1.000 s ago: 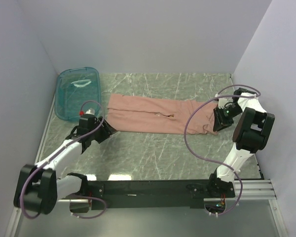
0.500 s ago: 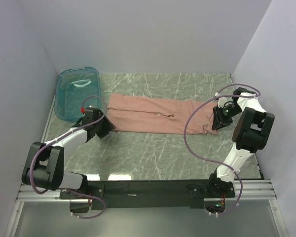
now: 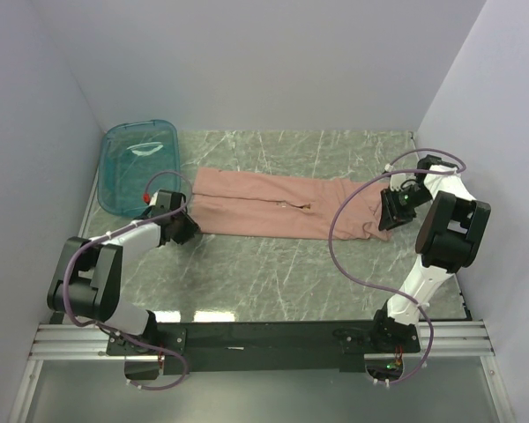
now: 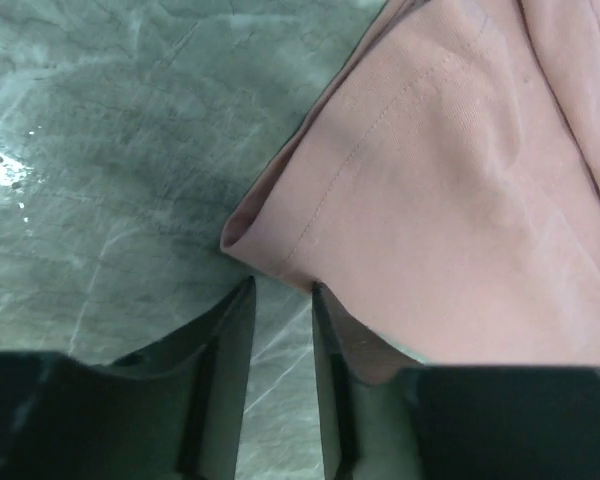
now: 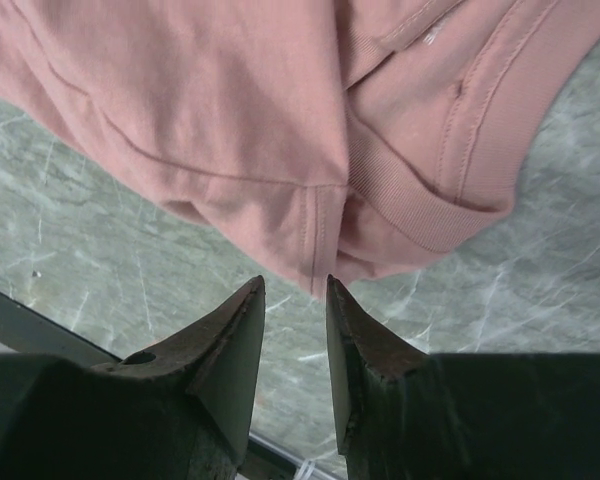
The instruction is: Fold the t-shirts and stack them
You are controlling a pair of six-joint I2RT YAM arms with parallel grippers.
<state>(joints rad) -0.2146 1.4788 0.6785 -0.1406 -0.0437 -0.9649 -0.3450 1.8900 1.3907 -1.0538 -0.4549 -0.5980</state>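
Count: one dusty-pink cotton t-shirt (image 3: pixel 264 207), one teal see-through plastic tub (image 3: pixel 115 189); left gripper (image 4: pixel 282 285), right gripper (image 5: pixel 295 285) both slightly parted, empty.

The surface (image 3: pixel 291 273) is grey-green and stone-patterned, with thin white veins. It is glossy enough to carry a pale glare patch (image 3: pixel 213 315) close to its near edge. Plain lilac-white walls box it in: a back wall (image 3: pixel 264 62) along its far edge, and a left wall (image 3: pixel 26 132) and a right wall (image 3: pixel 502 132) at its sides. The light is soft and even. An aluminium frame (image 3: pixel 463 339) runs along the near edge.
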